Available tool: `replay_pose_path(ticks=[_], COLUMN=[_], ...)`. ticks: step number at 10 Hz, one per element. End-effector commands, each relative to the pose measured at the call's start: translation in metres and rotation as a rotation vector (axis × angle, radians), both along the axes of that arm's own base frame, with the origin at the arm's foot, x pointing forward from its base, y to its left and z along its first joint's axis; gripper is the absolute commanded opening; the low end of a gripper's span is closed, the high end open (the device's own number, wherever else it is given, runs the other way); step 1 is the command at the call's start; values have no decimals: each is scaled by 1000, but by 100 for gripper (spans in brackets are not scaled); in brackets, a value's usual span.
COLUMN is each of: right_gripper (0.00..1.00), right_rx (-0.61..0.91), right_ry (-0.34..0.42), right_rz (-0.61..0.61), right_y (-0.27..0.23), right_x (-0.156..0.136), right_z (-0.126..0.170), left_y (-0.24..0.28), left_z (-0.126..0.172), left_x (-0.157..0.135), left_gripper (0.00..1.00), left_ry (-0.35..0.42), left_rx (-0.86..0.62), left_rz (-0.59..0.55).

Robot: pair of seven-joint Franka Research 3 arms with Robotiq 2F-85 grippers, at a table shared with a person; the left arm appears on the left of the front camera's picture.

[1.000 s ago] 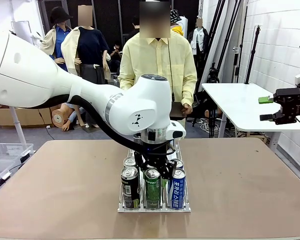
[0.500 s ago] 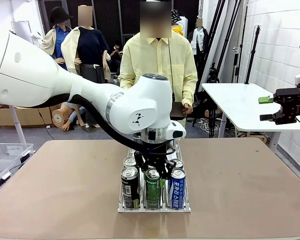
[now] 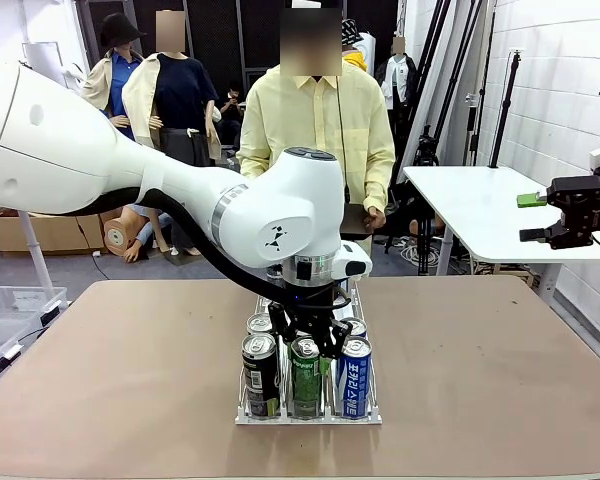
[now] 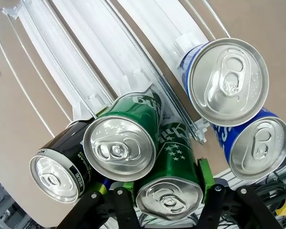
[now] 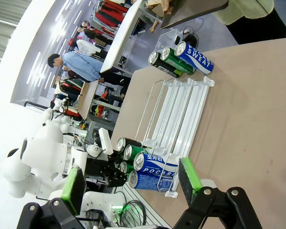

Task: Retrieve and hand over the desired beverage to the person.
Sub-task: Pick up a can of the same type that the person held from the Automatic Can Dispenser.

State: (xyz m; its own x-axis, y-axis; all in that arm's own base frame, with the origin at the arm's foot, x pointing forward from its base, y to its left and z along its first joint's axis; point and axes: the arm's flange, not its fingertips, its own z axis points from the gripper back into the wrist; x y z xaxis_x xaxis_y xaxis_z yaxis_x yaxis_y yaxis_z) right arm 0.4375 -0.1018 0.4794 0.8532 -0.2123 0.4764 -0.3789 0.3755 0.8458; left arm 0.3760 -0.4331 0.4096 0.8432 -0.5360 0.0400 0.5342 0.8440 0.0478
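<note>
A clear wire-sided rack [image 3: 310, 415] at the table's middle holds black, green and blue cans in three lanes. My left gripper [image 3: 310, 345] reaches straight down into it and is shut on the front green can [image 3: 303, 380] of the middle lane. In the left wrist view the green pads [image 4: 202, 174] press both sides of that green can [image 4: 169, 200]. A second green can [image 4: 121, 148], a black can [image 4: 55, 176] and two blue cans [image 4: 229, 81] stand around it. The person [image 3: 315, 120] stands at the far side. My right gripper [image 3: 530, 218] hangs open at the far right, off the table.
The rack's empty lanes [image 4: 86, 57] run away from the gripper. Three more cans [image 5: 181, 55] stand at the rack's far end, near the person. A white side table [image 3: 460, 200] stands at the right and a clear bin [image 3: 10, 310] on the floor at the left.
My left gripper's fingers have closed in on the front green can. Neither arm has otherwise moved, and the can still stands in the rack.
</note>
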Motion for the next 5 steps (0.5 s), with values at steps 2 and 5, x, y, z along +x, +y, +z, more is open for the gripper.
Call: replay_pose_path(ticks=[2, 5], right_gripper=[100, 100], right_rx=[9, 9], right_ry=[1, 1], right_rz=[7, 7], right_y=[0, 0], right_x=[0, 0], right_z=[2, 2], left_y=[9, 21], left_z=[18, 65], left_x=[1, 8], left_gripper=[0, 0], left_ry=[2, -15], left_rx=[1, -61], left_rz=[2, -41])
